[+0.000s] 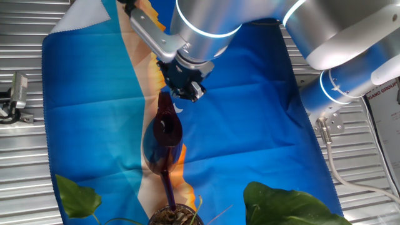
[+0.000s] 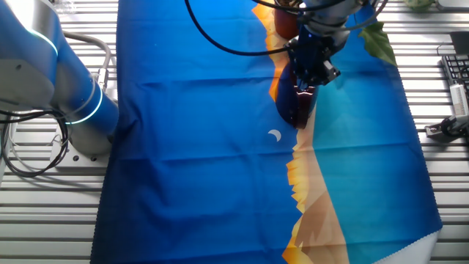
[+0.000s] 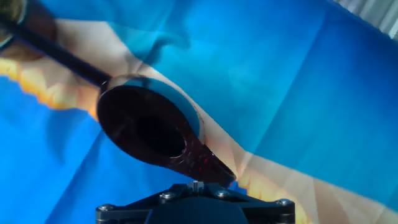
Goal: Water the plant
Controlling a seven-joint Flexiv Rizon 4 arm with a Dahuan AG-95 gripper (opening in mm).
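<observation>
A: What was seen of the containers?

B: A dark red watering vessel [image 1: 165,130] was standing on the blue and tan cloth [image 1: 250,106], directly below the gripper [image 1: 185,89]. Its round opening [image 3: 152,134] was dark in the hand view; whether water was inside could not be told. Its long thin spout [image 1: 167,183] was pointed away from the gripper, and the tip was seen at the rim of a small round pot [image 1: 175,216].

A: And the pot's contents?

B: Brown soil and dry stalks were seen in it. The pot belonged to the plant [image 1: 294,206], whose broad green leaves were spread to either side of the spout's far end, 1 leaf [image 1: 78,195] to one side and a larger mass to the other. In the other fixed view the plant was mostly hidden behind the gripper [image 2: 314,64]; only 1 leaf [image 2: 379,42] was seen just past it.

A: How was the gripper set?

B: It was closed on the vessel's handle [image 3: 200,160], which was run up into the mount [image 3: 196,205] in the hand view. The fingers themselves were hidden in the hand view but seen closed in both fixed views, and the vessel [image 2: 299,103] was plainly resting on the cloth.
</observation>
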